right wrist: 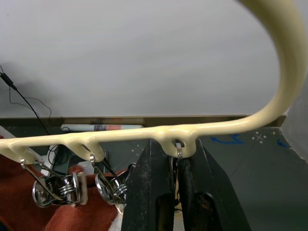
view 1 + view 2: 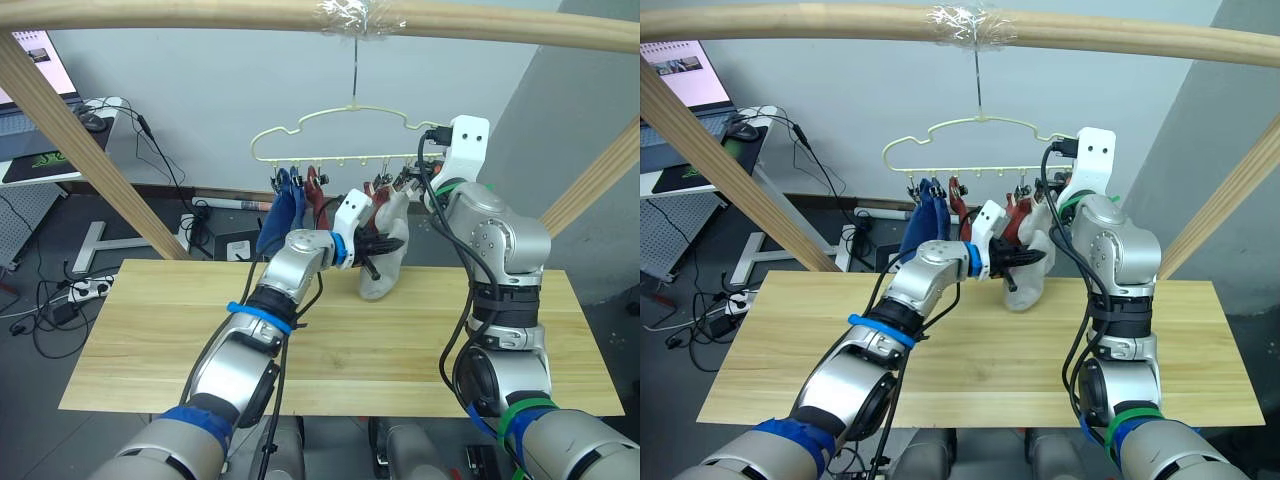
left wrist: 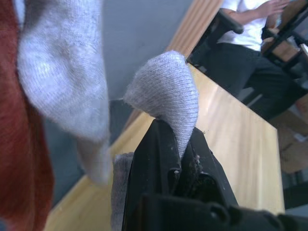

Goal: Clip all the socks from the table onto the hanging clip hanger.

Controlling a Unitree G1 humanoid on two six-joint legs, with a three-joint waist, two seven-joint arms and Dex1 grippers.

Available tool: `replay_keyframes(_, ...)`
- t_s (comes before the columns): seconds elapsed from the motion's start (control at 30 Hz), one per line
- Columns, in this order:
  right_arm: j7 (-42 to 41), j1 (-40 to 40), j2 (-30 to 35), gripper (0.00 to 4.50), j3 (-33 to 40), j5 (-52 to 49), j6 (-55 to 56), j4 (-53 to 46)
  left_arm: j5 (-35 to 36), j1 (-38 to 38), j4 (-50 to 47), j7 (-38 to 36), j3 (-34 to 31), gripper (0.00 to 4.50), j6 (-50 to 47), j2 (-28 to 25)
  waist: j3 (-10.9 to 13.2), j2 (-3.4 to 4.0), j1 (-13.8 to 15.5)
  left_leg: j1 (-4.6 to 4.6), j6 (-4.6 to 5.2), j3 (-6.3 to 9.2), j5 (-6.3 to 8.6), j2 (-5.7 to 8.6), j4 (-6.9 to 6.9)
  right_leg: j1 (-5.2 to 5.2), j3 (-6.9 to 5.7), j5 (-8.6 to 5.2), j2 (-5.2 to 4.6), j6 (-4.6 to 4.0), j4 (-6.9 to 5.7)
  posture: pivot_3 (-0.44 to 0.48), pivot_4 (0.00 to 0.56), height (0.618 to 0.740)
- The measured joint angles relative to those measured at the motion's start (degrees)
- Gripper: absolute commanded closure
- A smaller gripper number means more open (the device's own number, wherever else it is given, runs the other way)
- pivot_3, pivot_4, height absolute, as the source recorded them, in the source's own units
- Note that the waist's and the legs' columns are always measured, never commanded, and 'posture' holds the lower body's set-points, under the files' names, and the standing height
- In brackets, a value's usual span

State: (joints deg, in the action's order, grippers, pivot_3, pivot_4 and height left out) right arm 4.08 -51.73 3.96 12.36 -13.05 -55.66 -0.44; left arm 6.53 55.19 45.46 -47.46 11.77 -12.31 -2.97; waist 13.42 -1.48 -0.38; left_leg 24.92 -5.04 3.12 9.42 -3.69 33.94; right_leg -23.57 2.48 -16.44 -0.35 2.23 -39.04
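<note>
The pale yellow clip hanger (image 2: 330, 125) hangs by its hook from the top pole. Blue socks (image 2: 283, 215) and rust-red socks (image 2: 318, 200) hang from its clips. My left gripper (image 2: 388, 245) is shut on a fold of a light grey sock (image 3: 168, 82), holding it above the table (image 2: 150, 340) just under the hanger's right end. Another stretch of grey sock (image 3: 62, 82) hangs close beside it, against a rust-red one (image 3: 19, 159). My right gripper (image 1: 177, 151) is up at the hanger's right end, shut on a metal clip (image 1: 179, 153) under the wire.
Slanted wooden frame poles (image 2: 90, 150) stand at both sides, with a cross pole (image 2: 200, 15) on top. Two metal clips (image 1: 57, 187) further along the wire hold rust-red socks. A desk with a laptop (image 2: 30, 110) and floor cables lie back left. A seated person (image 3: 250, 29) is beyond the table.
</note>
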Motion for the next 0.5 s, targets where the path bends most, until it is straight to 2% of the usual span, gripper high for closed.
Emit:
replay_keyframes(0.23,0.4,-0.7,0.0,4.50,0.4,0.0,-1.0,-0.4,-1.5,6.6,13.4,2.7,-2.7,4.45,7.1,2.7,0.0,0.00,-0.2,0.04,0.00,-0.02,0.00,0.00,-0.01,-0.05,0.01,0.00,0.00,0.00,0.01,0.059,0.200,0.740)
replay_keyframes(0.5,1.0,-0.7,-0.6,4.50,0.5,0.0,-1.8,-1.0,-2.4,10.7,18.9,4.2,-5.5,4.45,10.4,4.3,0.0,0.00,-0.2,0.07,0.00,-0.02,0.00,0.00,-0.01,-0.07,0.01,0.00,0.00,0.01,0.00,0.057,0.199,0.740)
